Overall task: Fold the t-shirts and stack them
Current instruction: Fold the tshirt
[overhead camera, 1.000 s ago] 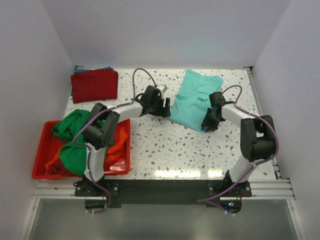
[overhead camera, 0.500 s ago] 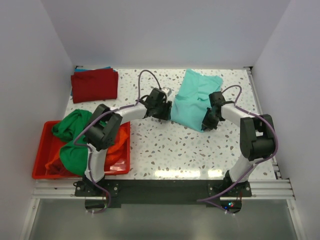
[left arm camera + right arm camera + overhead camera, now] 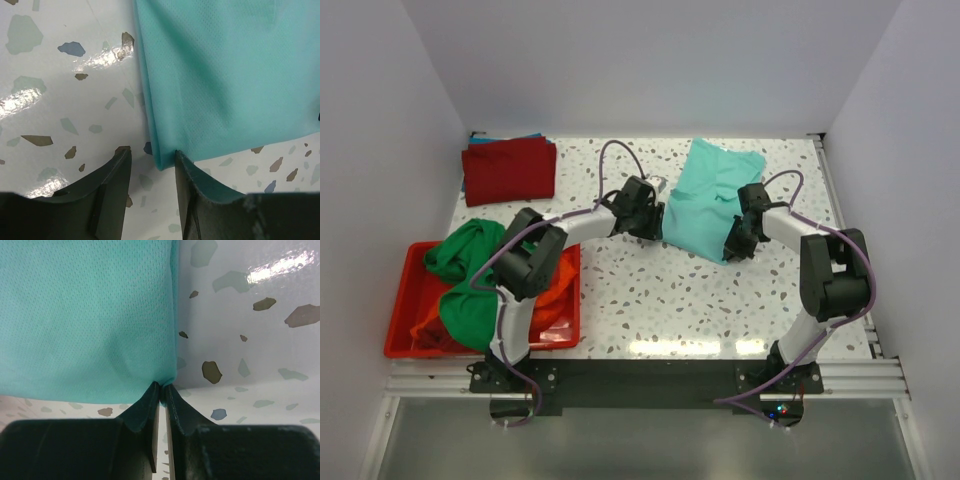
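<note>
Two arms (image 3: 582,224) reaching low, right fingers (image 3: 144,412) pinching teal t-shirt (image 3: 705,200) corner, left fingers (image 3: 111,175) spread around another.

- Your top view sits above and behind the arm bases. It looks down and forward from far off, over the whole table (image 3: 650,300).
- Your left wrist view looks steeply down past the left gripper (image 3: 152,160), very close to the tabletop, at the near left corner of the teal t-shirt (image 3: 225,75).
- Your right wrist view sits just as close, with the right gripper (image 3: 161,390) at the shirt's near right corner.
- All three views share that shirt and the speckled tabletop beside it.
</note>
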